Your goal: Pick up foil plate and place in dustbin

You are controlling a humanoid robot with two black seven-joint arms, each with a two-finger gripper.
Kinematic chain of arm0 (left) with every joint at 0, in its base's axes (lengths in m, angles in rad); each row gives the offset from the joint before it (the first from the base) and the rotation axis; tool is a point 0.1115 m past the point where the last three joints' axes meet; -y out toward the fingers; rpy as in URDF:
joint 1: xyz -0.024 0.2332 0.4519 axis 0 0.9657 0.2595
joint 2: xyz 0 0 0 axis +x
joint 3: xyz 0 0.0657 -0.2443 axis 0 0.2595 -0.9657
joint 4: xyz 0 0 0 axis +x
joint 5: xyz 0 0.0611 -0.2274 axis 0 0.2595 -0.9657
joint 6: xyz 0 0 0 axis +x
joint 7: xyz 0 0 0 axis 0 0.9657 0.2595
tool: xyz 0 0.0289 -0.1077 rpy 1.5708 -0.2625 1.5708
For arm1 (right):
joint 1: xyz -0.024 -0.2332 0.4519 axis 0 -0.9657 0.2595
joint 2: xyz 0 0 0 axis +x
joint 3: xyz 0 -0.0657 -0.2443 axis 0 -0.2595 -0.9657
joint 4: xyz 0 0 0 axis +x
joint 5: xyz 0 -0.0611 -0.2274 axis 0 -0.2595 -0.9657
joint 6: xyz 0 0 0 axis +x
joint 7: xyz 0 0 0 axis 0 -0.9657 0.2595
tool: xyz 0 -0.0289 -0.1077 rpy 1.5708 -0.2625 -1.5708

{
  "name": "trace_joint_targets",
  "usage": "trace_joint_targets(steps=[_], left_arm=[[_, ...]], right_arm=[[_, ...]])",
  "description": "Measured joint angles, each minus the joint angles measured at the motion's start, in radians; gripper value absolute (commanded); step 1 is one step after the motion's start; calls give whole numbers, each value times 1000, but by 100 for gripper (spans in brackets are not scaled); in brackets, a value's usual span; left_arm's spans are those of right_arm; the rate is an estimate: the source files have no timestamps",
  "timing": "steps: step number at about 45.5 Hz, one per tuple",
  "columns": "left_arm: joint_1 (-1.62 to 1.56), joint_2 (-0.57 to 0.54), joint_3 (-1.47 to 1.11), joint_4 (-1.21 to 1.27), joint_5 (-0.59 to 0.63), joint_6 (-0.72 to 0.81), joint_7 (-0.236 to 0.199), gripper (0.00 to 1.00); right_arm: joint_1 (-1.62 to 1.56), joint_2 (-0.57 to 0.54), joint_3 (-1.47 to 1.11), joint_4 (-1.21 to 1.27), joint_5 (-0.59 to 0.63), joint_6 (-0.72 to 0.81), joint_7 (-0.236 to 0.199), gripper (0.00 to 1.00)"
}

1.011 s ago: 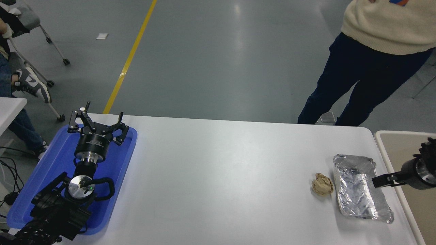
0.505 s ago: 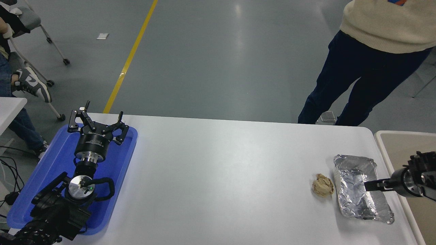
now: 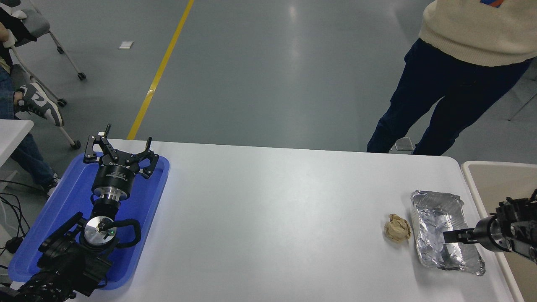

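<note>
Both arms are matte black. The left arm (image 3: 63, 260) carries a silver disc joint with a small green light, a looped black cable, and a ribbed cylindrical wrist with a silver collar. The right arm (image 3: 509, 230) shows a grey-silver wrist ring and black brackets.

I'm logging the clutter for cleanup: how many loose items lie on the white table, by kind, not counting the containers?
Shiny silver crinkled foil plate: 1
Small crumpled tan paper ball: 1
Total: 2
</note>
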Motion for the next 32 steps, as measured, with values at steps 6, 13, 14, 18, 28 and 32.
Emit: trace_joint_targets(steps=[6,13,14,18,28,32], left_arm=[[0,0,0,0,0,0,0,100],[0,0,0,0,0,0,0,100],[0,0,0,0,0,0,0,100],[0,0,0,0,0,0,0,100],[0,0,0,0,0,0,0,100],[0,0,0,0,0,0,0,100]], right_arm=[[-6,3,8,-2,-8,-8,-5,48],[-10,5,14,-3,-23,-22,-8,18],[-11,6,14,-3,-25,-23,-8,9],[-12,7,16,-4,-34,-27,-9,0],[-11,10,18,-4,-45,-32,-9,0],[-7,9,18,-3,-48,-33,-9,0]])
